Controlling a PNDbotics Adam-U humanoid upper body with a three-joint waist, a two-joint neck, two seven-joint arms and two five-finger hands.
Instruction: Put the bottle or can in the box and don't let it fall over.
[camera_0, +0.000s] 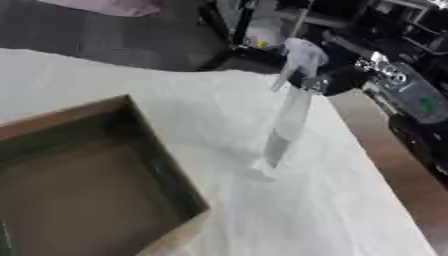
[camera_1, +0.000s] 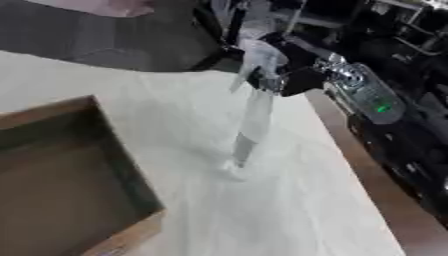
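White-covered table with a box and a bottle

The table (camera_0: 332, 210) is covered in white cloth; an open brown box (camera_0: 87, 175) is set near left, and a clear bottle (camera_0: 284, 130) is seen standing toward the right.

The right hand (camera_0: 337, 80) comes in from the upper right, its fingers curled round the top of a clear, blurred bottle (camera_0: 287, 125). The bottle hangs below the hand, tilted, its base touching the white tabletop (camera_0: 245, 210). Left of and below the hand sits the open brown box (camera_0: 87, 185).
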